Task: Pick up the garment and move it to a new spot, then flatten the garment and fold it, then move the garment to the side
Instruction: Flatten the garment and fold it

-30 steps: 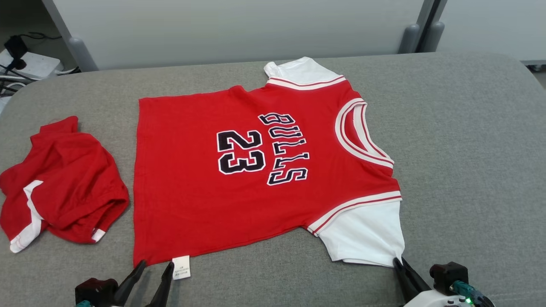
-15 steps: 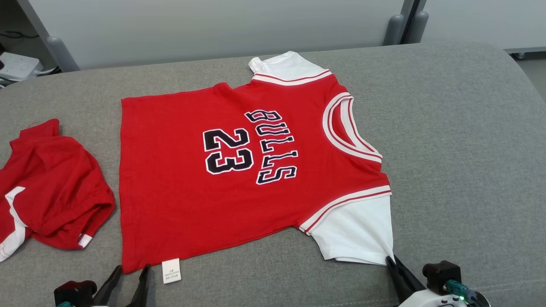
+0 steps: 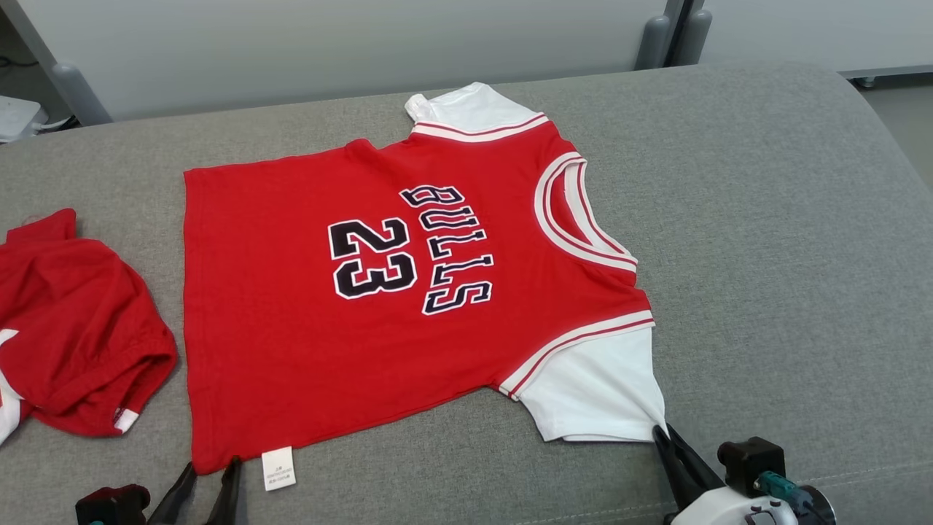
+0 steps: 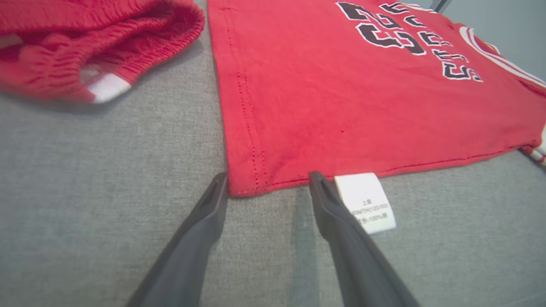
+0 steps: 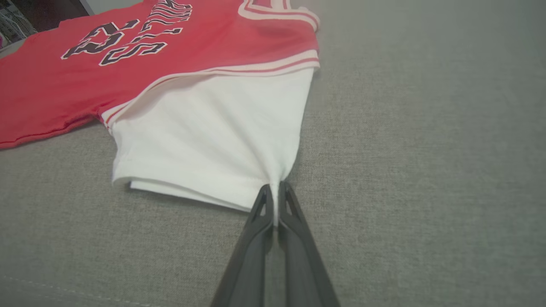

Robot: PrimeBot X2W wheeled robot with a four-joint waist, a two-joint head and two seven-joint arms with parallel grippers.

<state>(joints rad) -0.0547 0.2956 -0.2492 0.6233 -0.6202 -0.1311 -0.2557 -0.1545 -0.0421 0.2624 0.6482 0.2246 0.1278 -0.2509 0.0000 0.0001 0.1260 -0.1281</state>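
The garment (image 3: 291,328) is a red jersey with white sleeves, lying flat and print-up on the grey cushioned surface (image 3: 787,240). My left gripper (image 3: 213,467) is open at the near left hem corner. In the left wrist view the left gripper (image 4: 268,175) has its tips straddling that corner of the garment (image 4: 341,85), beside the white care label (image 4: 367,200). My right gripper (image 3: 660,432) is shut on the near white sleeve's corner. The right wrist view shows the right gripper (image 5: 275,185) pinching the sleeve cloth (image 5: 204,128), which puckers toward the tips.
A crumpled pair of red shorts (image 3: 73,328) with white trim lies left of the jersey, close to my left gripper, and shows again as red shorts (image 4: 85,34) in the left wrist view. Bare grey surface stretches to the right. A pale wall panel (image 3: 364,44) stands behind.
The head camera has turned, so the whole scene sits further left. Relative to the jersey, my left gripper has slid left along the hem to the corner. The right gripper keeps its pinch on the sleeve.
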